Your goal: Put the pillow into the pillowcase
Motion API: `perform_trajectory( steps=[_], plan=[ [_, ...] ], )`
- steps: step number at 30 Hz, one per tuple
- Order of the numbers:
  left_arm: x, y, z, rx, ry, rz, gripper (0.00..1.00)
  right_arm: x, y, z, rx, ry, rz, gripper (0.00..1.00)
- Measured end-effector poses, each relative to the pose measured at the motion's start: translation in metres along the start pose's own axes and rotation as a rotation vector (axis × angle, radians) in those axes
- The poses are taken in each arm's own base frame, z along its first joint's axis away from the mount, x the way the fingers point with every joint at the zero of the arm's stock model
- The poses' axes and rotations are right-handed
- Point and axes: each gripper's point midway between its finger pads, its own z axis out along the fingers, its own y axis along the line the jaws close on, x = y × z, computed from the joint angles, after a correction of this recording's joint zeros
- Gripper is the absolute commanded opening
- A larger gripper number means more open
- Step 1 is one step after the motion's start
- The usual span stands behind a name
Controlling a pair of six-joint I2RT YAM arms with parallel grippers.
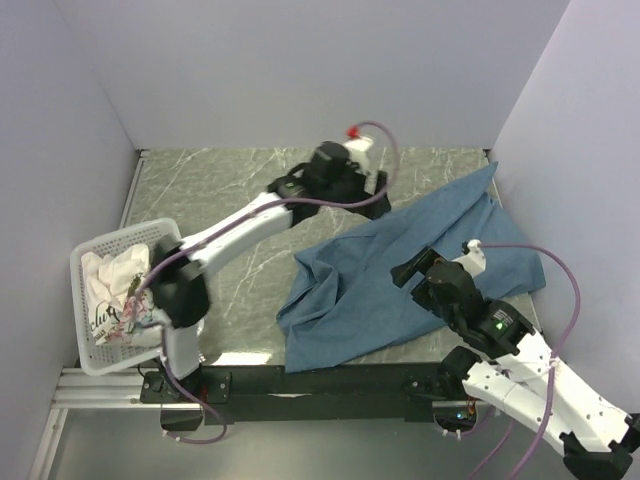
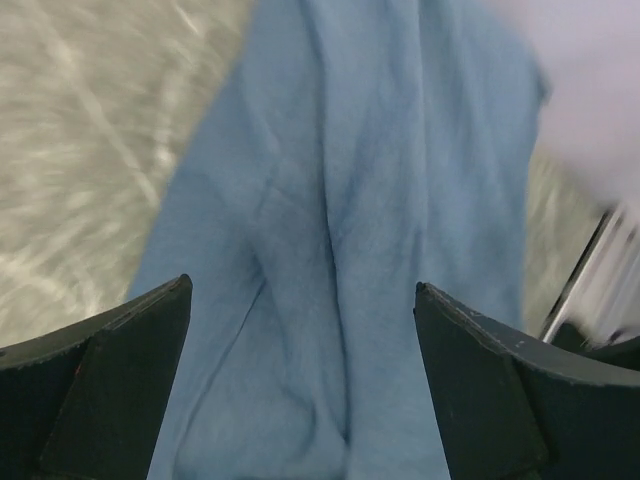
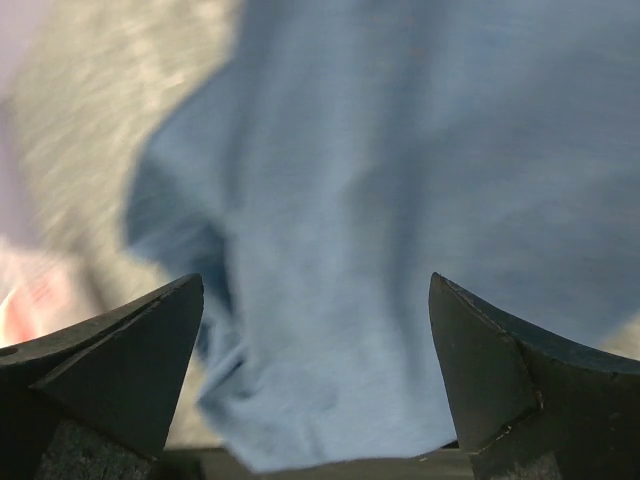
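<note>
Left pincer [image 2: 300, 290] and right pincer [image 3: 315, 285] gape empty over the pillowcase [image 1: 350, 290].
The blue pillowcase lies spread beneath both sets of fingers; the white pillow [image 1: 110, 280] sits in a basket [image 1: 100, 360] well off to the left pincer's left.

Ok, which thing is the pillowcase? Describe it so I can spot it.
On the grey marbled table, look right of centre: a rumpled blue cloth, the pillowcase. It is the only blue thing; the other fabric is white, bundled in the basket at left.
</note>
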Motion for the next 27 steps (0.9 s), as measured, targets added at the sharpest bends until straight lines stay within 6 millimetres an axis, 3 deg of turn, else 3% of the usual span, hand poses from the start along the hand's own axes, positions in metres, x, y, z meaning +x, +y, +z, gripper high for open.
perform_trajectory(
  steps=[2,4,7,9,10,11,13,14,18,21,25,27],
  plan=[
    [0.029,-0.002,0.036,0.062,0.107,0.069,0.98,0.003,-0.022,0.007,0.079,-0.002,0.025,1.00],
    [0.061,-0.001,0.055,0.091,0.195,0.111,0.96,0.009,-0.040,0.015,0.135,0.005,0.048,1.00],
    [0.107,0.003,0.070,0.104,0.314,0.141,0.89,0.023,-0.070,0.031,0.218,0.034,0.086,1.00],
    [0.126,0.005,0.074,0.103,0.355,0.148,0.77,0.029,-0.080,0.040,0.247,0.051,0.104,1.00],
    [0.134,0.007,0.076,0.103,0.368,0.149,0.69,0.031,-0.081,0.046,0.254,0.064,0.105,0.98],
    [0.142,0.010,0.077,0.103,0.373,0.148,0.43,0.030,-0.082,0.049,0.261,0.064,0.111,0.95],
    [0.157,0.017,0.081,0.102,0.374,0.136,0.07,0.030,-0.084,0.058,0.279,0.085,0.092,0.93],
    [0.160,0.020,0.082,0.096,0.369,0.115,0.01,0.029,-0.085,0.063,0.295,0.096,0.079,0.89],
    [0.161,0.042,0.071,0.058,0.271,-0.013,0.01,0.022,-0.077,0.079,0.352,0.159,-0.013,0.82],
    [0.165,0.063,0.034,0.015,0.190,-0.191,0.01,0.010,-0.055,0.097,0.351,0.203,-0.104,0.79],
    [0.189,0.080,-0.020,-0.039,0.134,-0.414,0.01,-0.013,-0.015,0.126,0.291,0.198,-0.185,0.77],
    [0.198,0.078,-0.034,-0.045,0.126,-0.472,0.16,-0.018,-0.003,0.138,0.249,0.187,-0.209,0.79]
  ],
)
